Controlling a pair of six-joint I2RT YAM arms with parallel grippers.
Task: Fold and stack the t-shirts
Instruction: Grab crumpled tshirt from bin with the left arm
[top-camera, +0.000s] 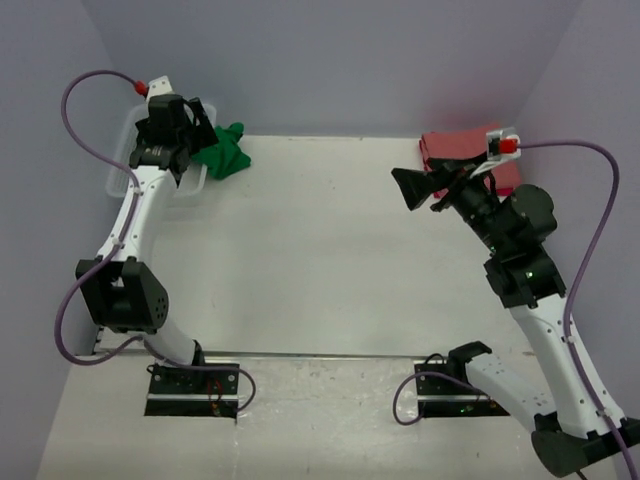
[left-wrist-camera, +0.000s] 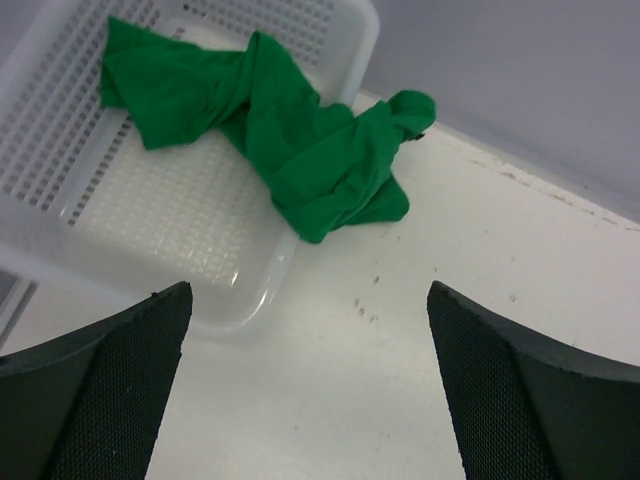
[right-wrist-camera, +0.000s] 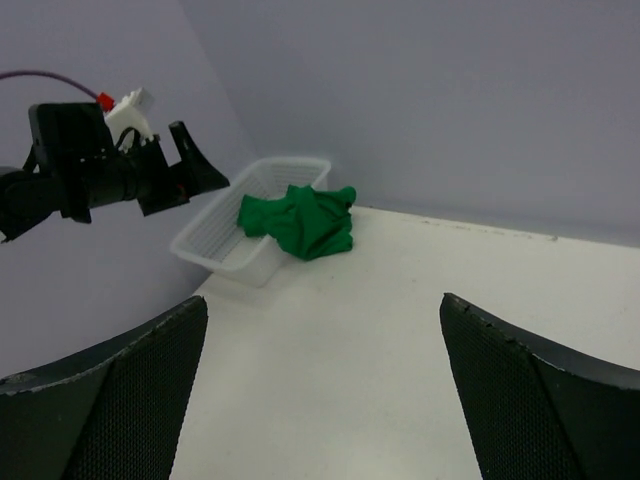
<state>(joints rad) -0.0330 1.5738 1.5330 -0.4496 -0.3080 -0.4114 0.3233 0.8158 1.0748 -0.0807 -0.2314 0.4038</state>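
Green t-shirt (left-wrist-camera: 300, 160) is lying crumpled, spilling over the basket (left-wrist-camera: 50, 140) rim; salmon-red t-shirt (top-camera: 452, 148) is lying flat; left gripper (left-wrist-camera: 308, 295) and right gripper (right-wrist-camera: 322, 300) are gaping empty.

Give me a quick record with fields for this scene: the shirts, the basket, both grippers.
white mesh basket: far left corner of the table
green t-shirt: crumpled, draped over the basket rim, part inside, part on the table
salmon-red t-shirt: far right corner, looks folded, partly hidden
left gripper: open, empty, near the basket
right gripper: open, empty, above the table
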